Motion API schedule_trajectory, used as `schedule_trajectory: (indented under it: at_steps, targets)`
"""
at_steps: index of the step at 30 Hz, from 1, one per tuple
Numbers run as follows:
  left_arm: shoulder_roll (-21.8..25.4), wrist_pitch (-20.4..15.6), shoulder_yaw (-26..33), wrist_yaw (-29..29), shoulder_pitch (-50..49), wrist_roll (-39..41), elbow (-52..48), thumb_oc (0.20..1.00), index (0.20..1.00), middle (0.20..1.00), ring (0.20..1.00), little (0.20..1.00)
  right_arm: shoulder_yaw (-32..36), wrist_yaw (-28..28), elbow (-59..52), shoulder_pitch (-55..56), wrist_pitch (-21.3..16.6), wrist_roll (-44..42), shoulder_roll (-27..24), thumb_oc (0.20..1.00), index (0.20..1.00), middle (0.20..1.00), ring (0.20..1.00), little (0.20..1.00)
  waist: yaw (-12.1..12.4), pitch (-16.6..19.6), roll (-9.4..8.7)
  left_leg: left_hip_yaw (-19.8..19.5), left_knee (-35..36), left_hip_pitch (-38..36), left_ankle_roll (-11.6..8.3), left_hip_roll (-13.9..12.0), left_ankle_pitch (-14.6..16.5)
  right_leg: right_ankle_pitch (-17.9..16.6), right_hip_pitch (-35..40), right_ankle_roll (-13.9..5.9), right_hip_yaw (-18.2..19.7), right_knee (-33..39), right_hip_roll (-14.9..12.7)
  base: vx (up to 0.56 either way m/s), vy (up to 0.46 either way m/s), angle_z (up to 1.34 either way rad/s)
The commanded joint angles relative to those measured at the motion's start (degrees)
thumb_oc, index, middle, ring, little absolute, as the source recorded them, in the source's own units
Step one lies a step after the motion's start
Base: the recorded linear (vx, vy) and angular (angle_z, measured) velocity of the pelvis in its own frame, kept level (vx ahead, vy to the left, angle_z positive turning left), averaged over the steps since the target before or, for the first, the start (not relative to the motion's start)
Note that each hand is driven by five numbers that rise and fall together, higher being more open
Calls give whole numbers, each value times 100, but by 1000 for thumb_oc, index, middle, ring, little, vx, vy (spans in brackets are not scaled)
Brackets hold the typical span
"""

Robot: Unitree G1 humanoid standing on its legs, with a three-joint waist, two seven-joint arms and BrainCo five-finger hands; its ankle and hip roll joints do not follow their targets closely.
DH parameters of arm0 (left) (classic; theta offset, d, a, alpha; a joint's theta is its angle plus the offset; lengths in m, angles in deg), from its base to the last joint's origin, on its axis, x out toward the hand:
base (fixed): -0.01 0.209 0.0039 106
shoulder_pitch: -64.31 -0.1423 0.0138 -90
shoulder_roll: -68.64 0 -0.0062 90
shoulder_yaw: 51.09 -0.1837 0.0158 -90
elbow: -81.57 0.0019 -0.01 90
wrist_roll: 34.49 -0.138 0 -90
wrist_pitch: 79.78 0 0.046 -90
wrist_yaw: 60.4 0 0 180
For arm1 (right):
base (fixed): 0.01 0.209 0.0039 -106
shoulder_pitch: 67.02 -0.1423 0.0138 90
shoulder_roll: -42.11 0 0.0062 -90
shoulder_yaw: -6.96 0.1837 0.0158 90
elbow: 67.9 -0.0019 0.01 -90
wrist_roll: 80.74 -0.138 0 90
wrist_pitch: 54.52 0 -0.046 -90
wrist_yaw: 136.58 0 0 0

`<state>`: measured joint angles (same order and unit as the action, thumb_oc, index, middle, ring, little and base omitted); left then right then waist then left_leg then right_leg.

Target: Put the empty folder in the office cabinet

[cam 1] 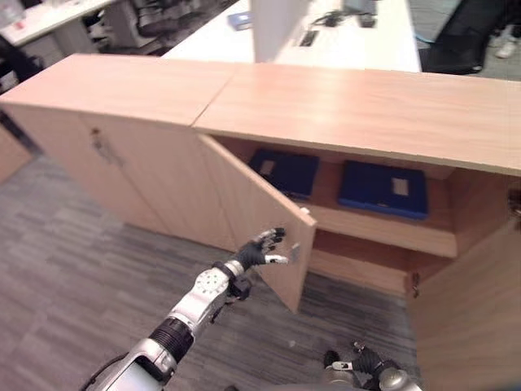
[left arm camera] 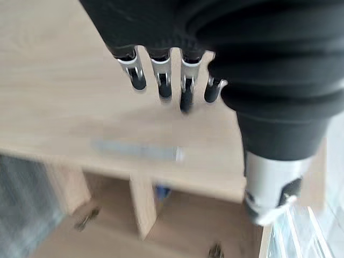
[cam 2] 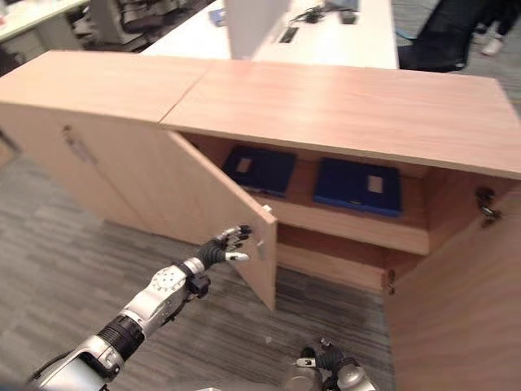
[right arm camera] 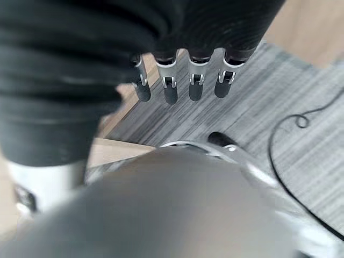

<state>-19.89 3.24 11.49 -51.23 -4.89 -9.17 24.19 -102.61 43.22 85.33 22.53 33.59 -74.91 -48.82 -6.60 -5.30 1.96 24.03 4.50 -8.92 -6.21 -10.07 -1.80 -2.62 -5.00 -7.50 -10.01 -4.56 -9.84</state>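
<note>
reaching toward the open door point(cam 1: 260, 220) of the office cabinet point(cam 1: 342, 106), the left hand point(cam 1: 259, 249) sits at the door's free edge, about 8 o'clock from the upper shelf point(cam 1: 383, 228). fingers loosely spread and relaxed, gripping nothing; whether the tips touch the wood, cannot tell.

on the upper shelf lie two dark blue folders: one point(cam 1: 285, 173) toward 10 o'clock of the opening, the other point(cam 1: 383, 189) toward 2 o'clock, well apart, both flat. which is the empty one, cannot tell. the front edge of the cabinet top hides their back parts.

left wrist view adds a silver bar handle point(left arm camera: 137, 151) on the door face just past the fingers point(left arm camera: 161, 80), blurred; the fingers hang straight. head views show the handle as a small pale mark by the hand.

right hand point(cam 1: 370, 362) low at 5 o'clock, cut by the frame edge. right wrist view shows its fingers point(right arm camera: 193, 83) straight and relaxed over grey carpet point(right arm camera: 279, 102), holding nothing.

the right door point(cam 1: 472, 309) stands open at 4 o'clock, partly cut off. white desk point(cam 1: 358, 41) behind the cabinet at 12 o'clock, items on it too small to make out.
</note>
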Motion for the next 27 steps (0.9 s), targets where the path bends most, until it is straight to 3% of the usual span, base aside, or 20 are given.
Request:
schedule_trajectory:
  at_steps: [1,4,8,9,10,11,12,13,14,16,21,27]
  targets:
    - [7,-388,106,-302,699,-308,190,1000,1000,1000,1000,1000,-221,-71,240,259,33,198,67,1000,1000,1000,1000,1000,-126,191,-395,-135,-391,246,165,332,520,-117,334,-561,-19,138,-650,135,-277,-30]
    - [-1,-429,422,-617,1012,-295,1032,1000,1000,1000,1000,1000,-187,-104,210,393,-29,76,-119,1000,1000,1000,1000,1000,-473,238,-297,30,-460,34,-39,21,454,102,372,-452,245,177,-336,96,-211,-36]
    - [159,-458,685,-744,1250,-302,1571,1000,1000,1000,1000,1000,-187,-102,80,407,-122,-39,-349,1000,1000,1000,1000,1000,-739,203,-214,339,-871,-46,-281,-452,319,359,353,-267,501,99,54,77,-279,-66]
    - [290,-444,779,-756,1368,-292,1782,1000,1000,1000,1000,1000,-157,-113,26,469,-147,-119,-454,1000,1000,1000,1000,1000,-761,149,-173,364,-1295,75,-505,-874,-304,427,476,-133,583,189,322,179,-420,-84]
    - [564,-452,984,-854,1582,-230,2154,1000,1000,1000,1000,1000,-164,-96,22,411,-168,-210,-645,1000,1000,1000,1000,1000,-716,62,-265,-112,-1871,252,-482,-919,-580,525,521,11,885,151,519,169,-370,-129]
    - [610,-449,1025,-844,1645,-184,2225,1000,1000,1000,1000,1000,-172,-86,18,399,-169,-219,-661,1000,1000,1000,1000,1000,-681,70,-298,-330,-1818,333,-406,-778,-485,522,491,6,985,147,518,237,-220,-165]
    - [761,-461,1129,-854,1794,-100,2406,1000,1000,1000,1000,1000,-175,-66,73,349,-182,-258,-741,1000,1000,1000,1000,1000,-495,50,-396,-1107,-1541,563,-212,-253,46,593,554,-19,1288,131,506,197,-48,-203]
    - [868,-488,1154,-874,1890,-68,2502,1000,1000,1000,1000,1000,-163,-63,112,308,-193,-271,-778,1000,1000,1000,1000,1000,-414,42,-426,-1493,-1311,649,-161,5,327,631,599,-33,1431,146,514,285,-40,-217]
    - [1034,-533,1216,-929,2045,-12,2613,1000,1000,1000,1000,1000,-160,-84,184,195,-210,-315,-851,1000,1000,1000,1000,1000,-231,-40,-426,-2222,-1130,1015,-167,389,266,654,702,-29,1611,177,591,194,-32,-156]
    - [1164,-589,1319,-953,2126,80,2639,1000,1000,1000,1000,1000,-176,-121,288,71,-226,-335,-856,1000,1000,1000,1000,1000,-65,-128,-400,-2742,-930,1235,-178,633,194,673,704,-17,1805,156,707,96,-31,-74]
    - [1140,-658,1496,-1006,1791,41,2402,1000,1000,1000,1000,1000,-193,-95,394,125,-213,-226,-730,1000,1000,1000,1000,1000,-47,-39,-325,-2562,-614,857,-58,603,258,636,805,-50,1923,305,702,81,67,-63]
    - [547,-741,1533,-725,203,-21,1304,1000,1000,1000,1000,1000,-72,-74,439,177,-157,-172,-325,1000,1000,1000,1000,1000,118,108,-298,-2125,-82,358,157,725,292,488,777,-215,2035,322,485,37,126,-24]
